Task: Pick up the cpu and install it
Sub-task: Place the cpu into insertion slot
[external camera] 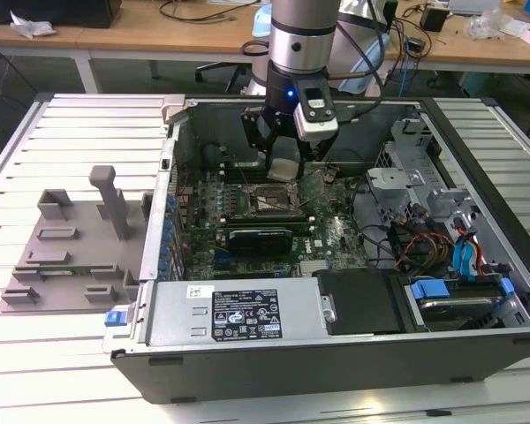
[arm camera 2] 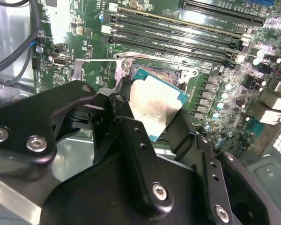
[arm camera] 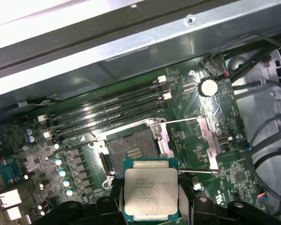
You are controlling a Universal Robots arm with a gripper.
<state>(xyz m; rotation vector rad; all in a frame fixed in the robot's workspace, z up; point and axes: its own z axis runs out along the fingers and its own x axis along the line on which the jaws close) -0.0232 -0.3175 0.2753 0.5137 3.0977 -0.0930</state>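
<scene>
My gripper (external camera: pixel 283 166) hangs inside the open computer case, shut on the cpu (external camera: pixel 283 170), a flat square chip with a silvery top plate. In both wrist views the cpu (arm camera 2: pixel 155 104) (arm camera: pixel 148 189) sits between the black fingers (arm camera 2: pixel 123 123), gripped by two opposite edges. It hovers a little above the motherboard, beside the open black socket (arm camera: pixel 130 150), which lies bare with its contacts showing. From the exterior view the socket (external camera: pixel 269 202) is just below and in front of the gripper. The socket's metal load plate (arm camera: pixel 209 134) is swung open to one side.
Memory slots (arm camera: pixel 107 110) run along the socket's far side. A grey plastic tray (external camera: pixel 71 243) with an upright post stands on the slatted table at the exterior view's left. Cables and drive bays (external camera: pixel 450 256) fill the case's right part. The power supply (external camera: pixel 238 311) lies along the front.
</scene>
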